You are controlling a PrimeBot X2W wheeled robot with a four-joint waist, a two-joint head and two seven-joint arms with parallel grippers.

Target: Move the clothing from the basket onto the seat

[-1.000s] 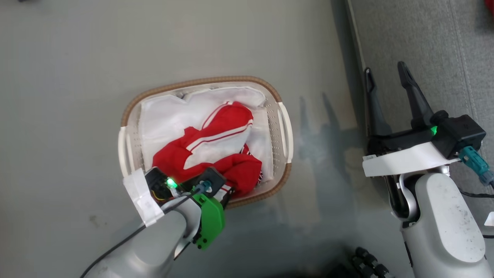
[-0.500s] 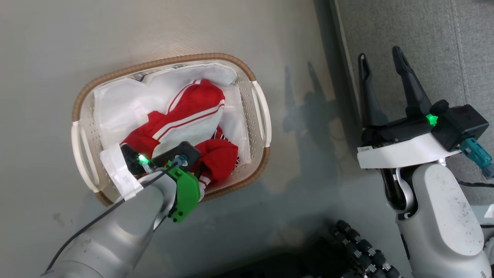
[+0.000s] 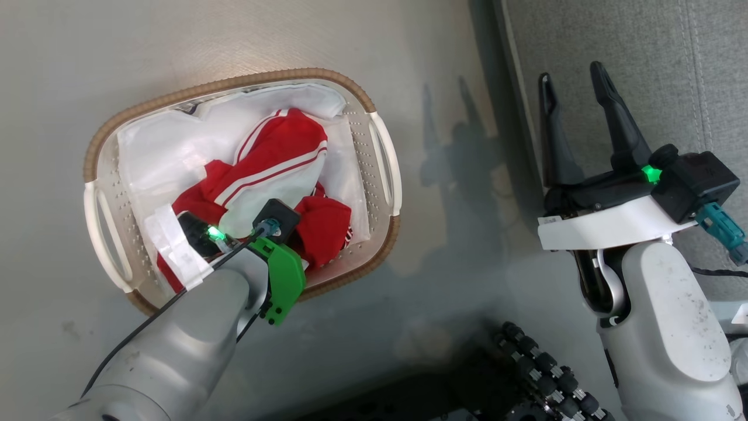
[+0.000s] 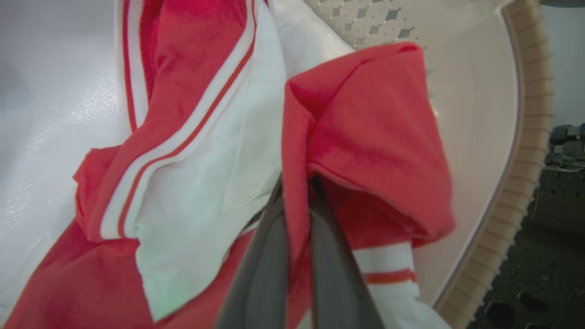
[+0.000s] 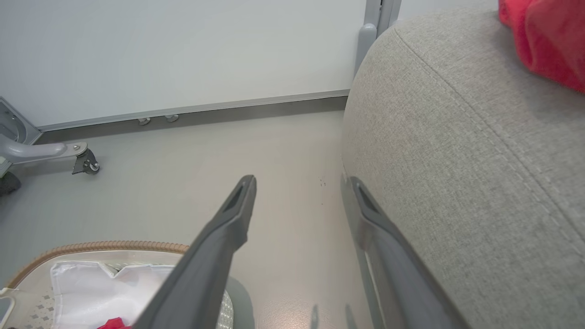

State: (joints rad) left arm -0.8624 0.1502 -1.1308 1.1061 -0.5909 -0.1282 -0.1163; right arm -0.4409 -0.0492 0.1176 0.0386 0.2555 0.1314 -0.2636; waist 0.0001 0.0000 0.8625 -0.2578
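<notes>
Red clothing [image 3: 280, 166] lies in the basket [image 3: 384, 159]; your left gripper [image 4: 297, 192] is clamped on a fold of it, and your right gripper [image 3: 570, 73] stands wide, empty, beside the seat [image 3: 643, 47].

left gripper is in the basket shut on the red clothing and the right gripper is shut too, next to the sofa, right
Not quite. The right gripper is open, its two fingers spread apart beside the sofa, as the head view shows. The rest stands: the left gripper is in the basket, shut on a fold of the red clothing.
</notes>
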